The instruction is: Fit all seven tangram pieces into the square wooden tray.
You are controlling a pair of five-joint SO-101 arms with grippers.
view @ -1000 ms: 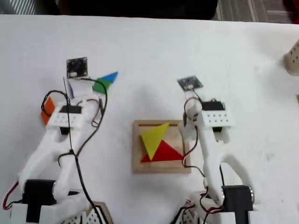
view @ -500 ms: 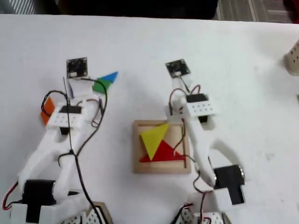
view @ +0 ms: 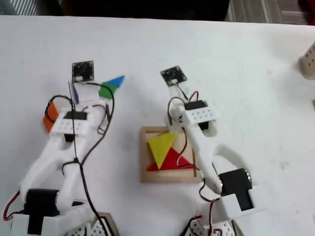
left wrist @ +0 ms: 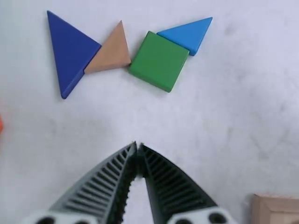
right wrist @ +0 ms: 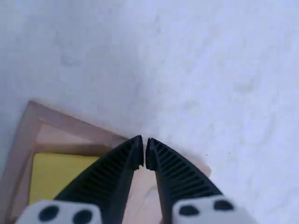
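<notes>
The left jaws and right jaws were closed, holding nothing. The green square (left wrist: 159,60) looked light, hard and smooth; pinching two straight edges should hold it.

The tray (view: 167,176) is made of pale bare wood, matt and faintly grained; the yellow triangle (view: 161,146) in it is coated in smooth matt paint. Well apart from the tray, the tan triangle (left wrist: 111,51) is left unpainted beside the smoothly painted green square (left wrist: 159,60), and the left gripper (left wrist: 138,150) is moulded in dark ribbed plastic.
</notes>
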